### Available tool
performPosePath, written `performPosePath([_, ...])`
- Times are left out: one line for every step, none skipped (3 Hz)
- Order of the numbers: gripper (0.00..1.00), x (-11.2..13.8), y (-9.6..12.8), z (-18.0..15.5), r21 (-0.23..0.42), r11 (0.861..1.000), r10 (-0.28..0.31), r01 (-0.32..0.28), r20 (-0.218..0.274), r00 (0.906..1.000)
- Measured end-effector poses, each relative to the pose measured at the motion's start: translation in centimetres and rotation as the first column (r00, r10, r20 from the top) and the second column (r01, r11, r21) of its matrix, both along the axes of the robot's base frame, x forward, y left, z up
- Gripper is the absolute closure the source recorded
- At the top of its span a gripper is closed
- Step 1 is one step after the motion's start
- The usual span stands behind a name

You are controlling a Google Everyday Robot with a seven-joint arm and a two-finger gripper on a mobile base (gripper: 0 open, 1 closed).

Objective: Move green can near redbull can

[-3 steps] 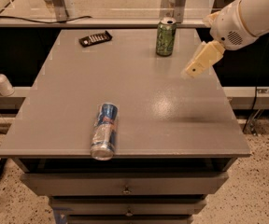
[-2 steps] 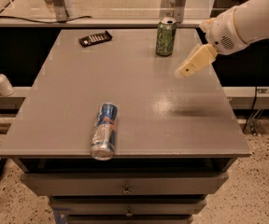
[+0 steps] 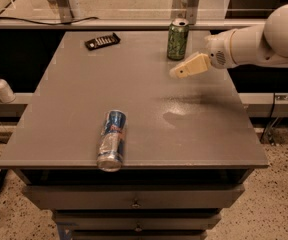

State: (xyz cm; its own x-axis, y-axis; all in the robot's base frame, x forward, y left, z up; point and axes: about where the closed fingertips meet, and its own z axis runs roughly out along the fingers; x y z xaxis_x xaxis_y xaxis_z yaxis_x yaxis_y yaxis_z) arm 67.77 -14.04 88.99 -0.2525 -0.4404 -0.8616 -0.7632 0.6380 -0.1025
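The green can (image 3: 177, 39) stands upright near the far right edge of the grey table (image 3: 84, 99), its silver top with pull-tab showing. The redbull can (image 3: 112, 139) lies on its side near the table's front edge, blue and silver, one silver end pointing toward me. My gripper (image 3: 180, 72) reaches in from the right on a white arm, hovering above the table just in front of and slightly right of the green can, not touching it. It holds nothing that I can see.
A black wrapped snack bar lies at the table's far left. A white pump bottle (image 3: 0, 85) stands on a ledge left of the table. Drawers (image 3: 134, 201) sit under the front edge. A rail and glass panel run behind the table.
My gripper has moved left and a little lower, closing in on the green can. Both cans have stayed where they were.
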Motion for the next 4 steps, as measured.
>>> performPosePath([0.0, 3.3, 0.1, -0.6, 0.098, 0.994, -0.059, 0.051, 0.08, 0.9951])
performPosePath([0.0, 6.6, 0.9, -0.8, 0.177, 0.982, -0.091, 0.064, 0.152, 0.9841])
performPosePath([0.0, 9.9, 2.0, -1.6, 0.223, 0.974, -0.087, 0.041, 0.199, 0.9762])
performPosePath([0.0, 13.0, 2.8, -2.2, 0.288, 0.957, -0.088, 0.022, 0.219, 0.9717])
